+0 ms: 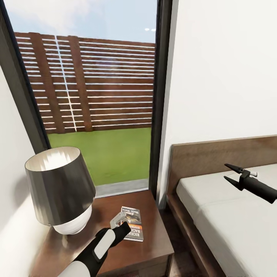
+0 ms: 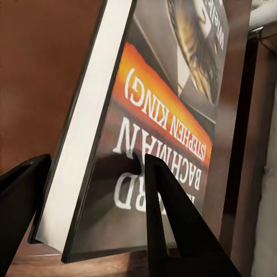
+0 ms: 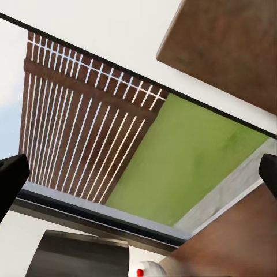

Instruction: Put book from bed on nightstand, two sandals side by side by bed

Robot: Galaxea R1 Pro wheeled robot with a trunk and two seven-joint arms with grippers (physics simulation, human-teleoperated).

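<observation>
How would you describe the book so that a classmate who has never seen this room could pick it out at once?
Start at the tall window beside the bed; below it stands a dark wooden nightstand carrying a lamp. The book lies flat on the nightstand, to the right of the lamp, with the left pincer at it. It is the only thin paperback there, dark-covered with an orange band and white lettering.

Black arms, white forearm panels, tapered black jaws
</observation>
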